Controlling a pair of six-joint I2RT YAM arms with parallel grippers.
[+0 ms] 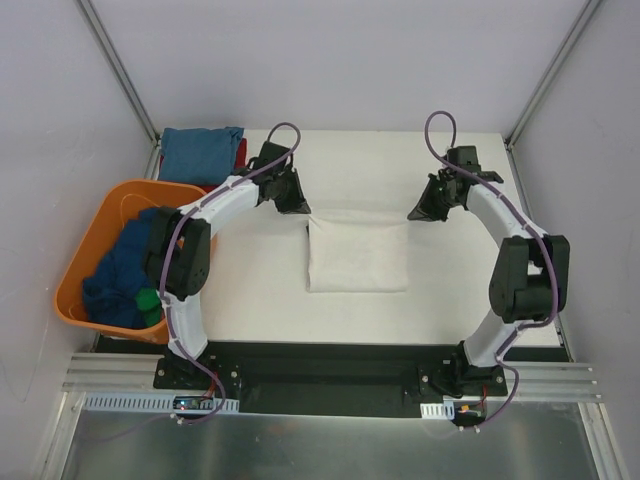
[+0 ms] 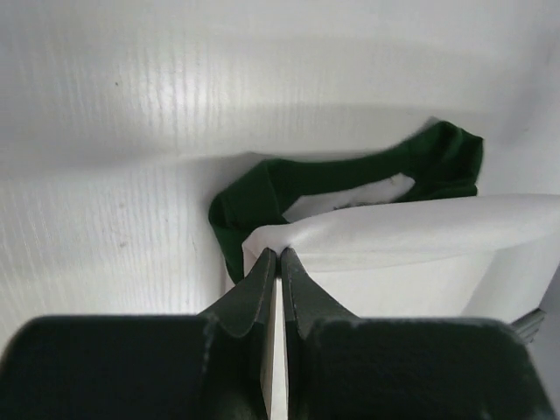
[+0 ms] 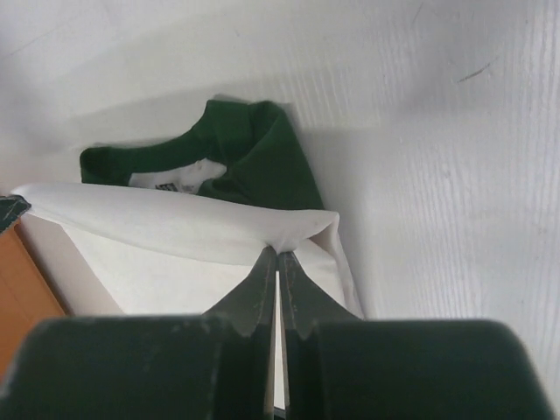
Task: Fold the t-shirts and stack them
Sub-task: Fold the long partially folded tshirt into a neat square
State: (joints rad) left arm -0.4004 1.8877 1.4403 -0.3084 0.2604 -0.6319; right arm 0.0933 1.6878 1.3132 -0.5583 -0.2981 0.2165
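Observation:
The cream t-shirt (image 1: 357,262) lies folded into a rectangle in the middle of the table. My left gripper (image 1: 297,207) is shut on its far left corner, my right gripper (image 1: 420,212) on its far right corner. In the left wrist view the fingertips (image 2: 279,253) pinch the cream fold (image 2: 411,229), with a dark green collar (image 2: 350,179) beyond it. The right wrist view has my gripper (image 3: 277,252) pinching the raised cream edge (image 3: 157,226), and the green collar (image 3: 254,157) lies behind. A folded blue t-shirt (image 1: 200,152) rests on a red one (image 1: 240,152) at the back left.
An orange basket (image 1: 130,188) stands off the table's left side, holding crumpled navy and blue cloth (image 1: 120,275) and a bit of green (image 1: 148,300). White walls close in the back and both sides. A black rail (image 1: 330,375) carries the arm bases at the near edge.

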